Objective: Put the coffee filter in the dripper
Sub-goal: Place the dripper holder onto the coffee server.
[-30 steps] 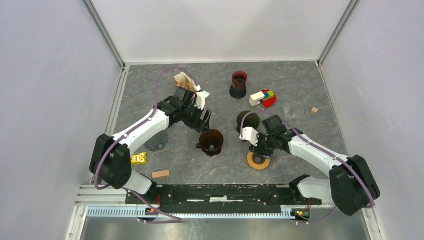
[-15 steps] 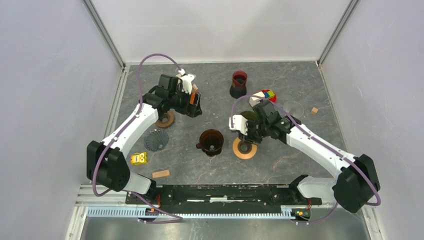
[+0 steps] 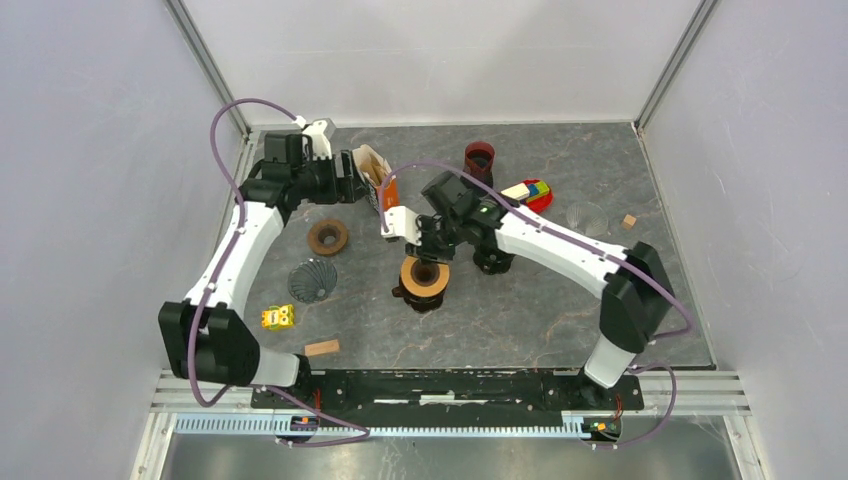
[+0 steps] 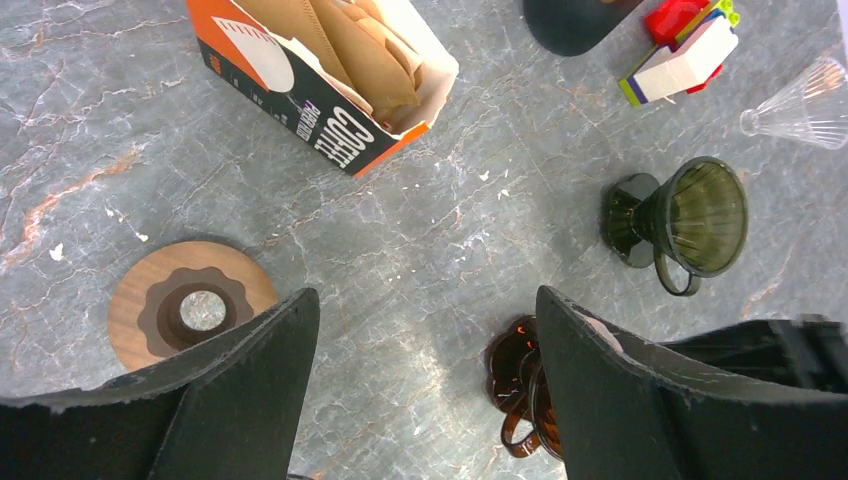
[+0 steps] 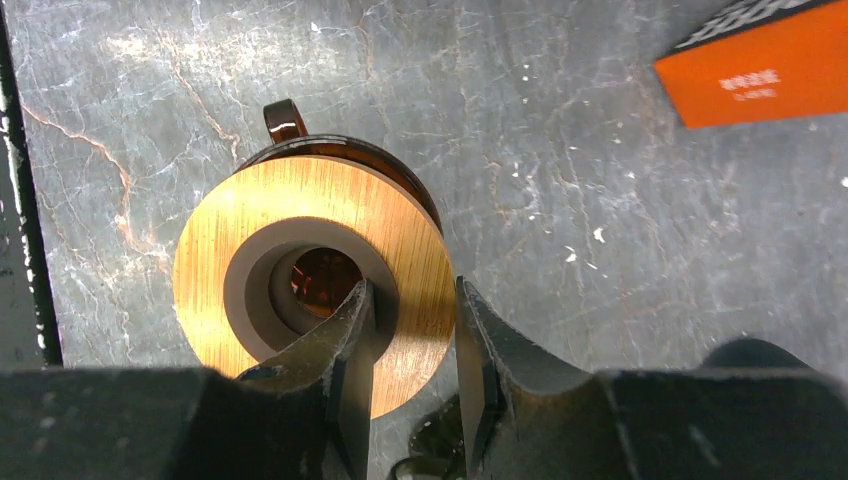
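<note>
Left gripper [image 4: 425, 310]: jaws spread wide, nothing held. It is seen over the far-left part of the table [image 3: 560, 320], beside the filter box [image 4: 330, 80]. A second ago it was placed nearer the middle, close to the brown dripper [image 4: 515, 385].

Coffee filters [image 4: 350, 45]: packed in the open box near the far edge, left of centre, as before. None is seen in a dripper.

Right gripper [image 5: 412, 300]: narrowed and clamped on a wooden ring [image 5: 300, 210], one finger in the hole, one outside the rim. The ring, earlier seen toward the near-right, is now held over the brown dripper's mouth at mid-table. Whether it rests there cannot be told.

A second ring [image 3: 328, 237], covered by the left arm a second ago, is now exposed toward the left edge.

A dark green dripper [image 3: 493, 260] is seen just right of the brown one.
</note>
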